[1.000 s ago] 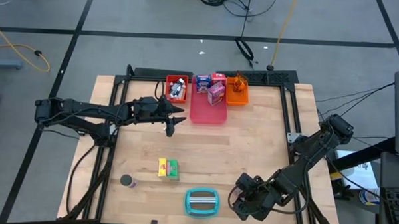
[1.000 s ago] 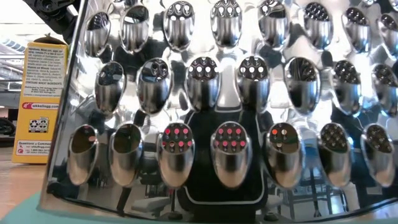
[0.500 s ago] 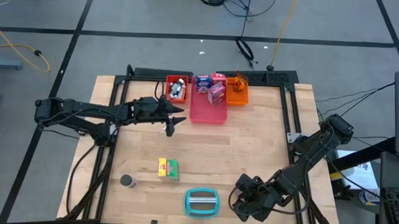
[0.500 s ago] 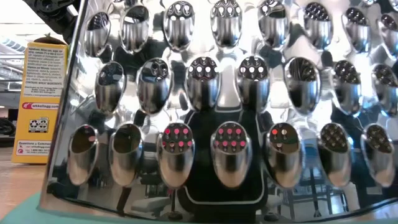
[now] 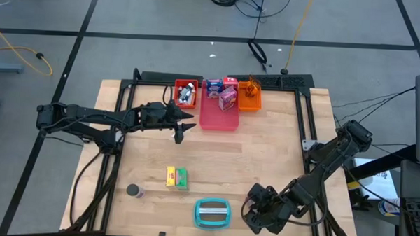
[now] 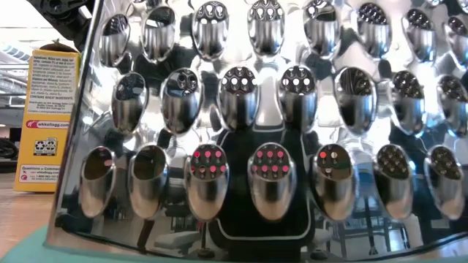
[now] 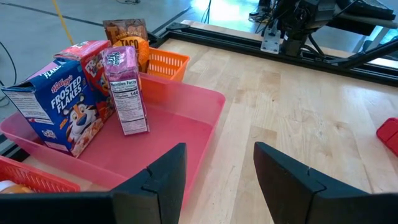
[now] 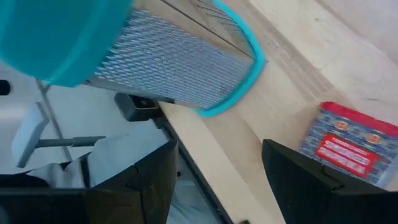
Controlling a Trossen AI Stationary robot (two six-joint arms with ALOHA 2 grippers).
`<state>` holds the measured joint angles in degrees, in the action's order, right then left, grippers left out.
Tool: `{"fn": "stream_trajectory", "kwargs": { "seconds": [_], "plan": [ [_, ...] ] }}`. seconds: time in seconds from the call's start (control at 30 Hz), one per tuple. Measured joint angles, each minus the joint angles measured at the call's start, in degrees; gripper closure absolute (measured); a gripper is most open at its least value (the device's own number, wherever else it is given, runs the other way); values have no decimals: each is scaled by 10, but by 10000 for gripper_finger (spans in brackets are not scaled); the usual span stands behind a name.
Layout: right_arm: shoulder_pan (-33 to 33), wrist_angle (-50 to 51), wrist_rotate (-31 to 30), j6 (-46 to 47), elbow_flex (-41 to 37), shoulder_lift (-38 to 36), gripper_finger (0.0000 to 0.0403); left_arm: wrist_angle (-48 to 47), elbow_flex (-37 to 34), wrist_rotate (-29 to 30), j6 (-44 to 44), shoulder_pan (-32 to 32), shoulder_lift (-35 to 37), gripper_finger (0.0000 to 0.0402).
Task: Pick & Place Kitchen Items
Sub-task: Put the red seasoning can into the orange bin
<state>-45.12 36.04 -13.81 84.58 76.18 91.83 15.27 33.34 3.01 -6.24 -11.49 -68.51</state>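
Left claw, empty and parted, hangs beside the pink tray; the yellow-and-green boxes lie on the tabletop toward 6 o'clock from it, nearer than to the empty, parted right claw.

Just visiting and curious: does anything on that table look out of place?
Mostly tidy: boxes stand upright in the pink tray. A yellow-and-green box and a dark can sit loose on the bare wood, and the teal grater stands upright at the table's near edge.
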Motion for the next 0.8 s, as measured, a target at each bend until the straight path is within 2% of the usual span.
{"fn": "stream_trajectory", "kwargs": {
  "seconds": [0.8],
  "plan": [
    [0,-6,21,12,0,-1,179,0,0,0,0,0,0,215]
  ]
}}
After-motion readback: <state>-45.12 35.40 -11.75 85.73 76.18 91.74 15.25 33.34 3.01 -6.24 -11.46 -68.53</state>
